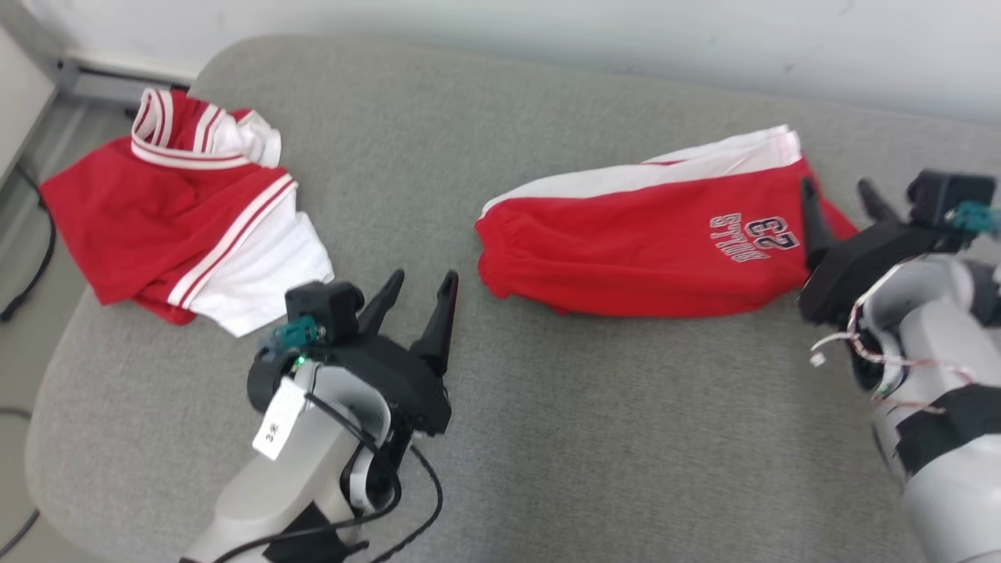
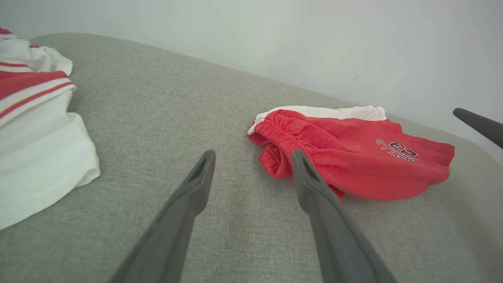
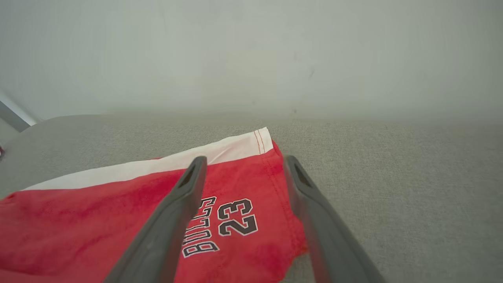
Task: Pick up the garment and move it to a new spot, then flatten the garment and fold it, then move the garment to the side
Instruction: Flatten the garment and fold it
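Red shorts with a white side stripe and "BULLS 23" print lie folded flat on the grey padded surface, right of centre. My right gripper is open over their hem end; in the right wrist view its fingertips straddle the printed corner of the shorts, empty. My left gripper is open and empty just left of the waistband end. The left wrist view shows its fingertips short of the elastic waistband of the shorts.
A rumpled red and white jersey lies at the far left of the surface, also in the left wrist view. A pale wall runs behind. Floor with a dark cable lies beyond the left edge.
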Tool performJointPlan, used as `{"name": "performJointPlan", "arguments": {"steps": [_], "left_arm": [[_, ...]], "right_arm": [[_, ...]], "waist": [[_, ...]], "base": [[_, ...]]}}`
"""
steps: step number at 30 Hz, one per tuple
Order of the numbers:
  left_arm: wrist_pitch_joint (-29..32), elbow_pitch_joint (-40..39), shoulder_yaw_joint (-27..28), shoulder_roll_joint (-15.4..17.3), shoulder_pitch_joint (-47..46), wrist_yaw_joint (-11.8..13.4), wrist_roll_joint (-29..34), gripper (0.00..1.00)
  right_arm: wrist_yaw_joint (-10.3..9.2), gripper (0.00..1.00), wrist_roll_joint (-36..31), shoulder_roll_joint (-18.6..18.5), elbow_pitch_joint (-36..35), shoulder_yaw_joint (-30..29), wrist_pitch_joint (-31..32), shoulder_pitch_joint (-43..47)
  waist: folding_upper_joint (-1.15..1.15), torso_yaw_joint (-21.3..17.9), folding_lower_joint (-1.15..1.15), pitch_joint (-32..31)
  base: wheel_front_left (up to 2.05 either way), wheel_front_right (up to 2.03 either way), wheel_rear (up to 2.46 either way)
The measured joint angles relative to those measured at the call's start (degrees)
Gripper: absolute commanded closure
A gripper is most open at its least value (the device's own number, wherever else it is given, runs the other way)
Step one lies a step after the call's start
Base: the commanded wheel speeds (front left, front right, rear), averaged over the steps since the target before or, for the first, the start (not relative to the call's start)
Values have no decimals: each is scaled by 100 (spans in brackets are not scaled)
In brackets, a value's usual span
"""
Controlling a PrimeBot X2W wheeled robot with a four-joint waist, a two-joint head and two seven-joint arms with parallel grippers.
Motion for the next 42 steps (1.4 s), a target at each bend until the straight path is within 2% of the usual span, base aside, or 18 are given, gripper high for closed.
{"name": "performJointPlan", "arguments": {"steps": [3,7,16,27,42], "left_arm": [[0,-15,-89,41,82,0,26,0],[7,-37,-199,-64,73,-43,85,0],[67,-31,-343,-145,-64,-96,225,0],[90,89,-438,-213,-200,-146,270,0],[85,196,-565,-244,-378,-323,357,0]], "right_arm": [[-29,0,42,86,-18,-12,85,149],[-103,0,104,43,-30,-118,164,358],[-371,0,265,-27,171,-422,393,350],[-456,0,285,-1,398,-427,662,76],[-548,0,264,12,481,-369,840,-28]], "waist": [[0,-110,-1,-106],[0,-231,0,-121],[0,-158,0,176],[1,45,1,443],[2,41,1,447]], "base": [[0,0,0],[0,0,0],[0,0,0],[0,0,0],[0,0,0]]}}
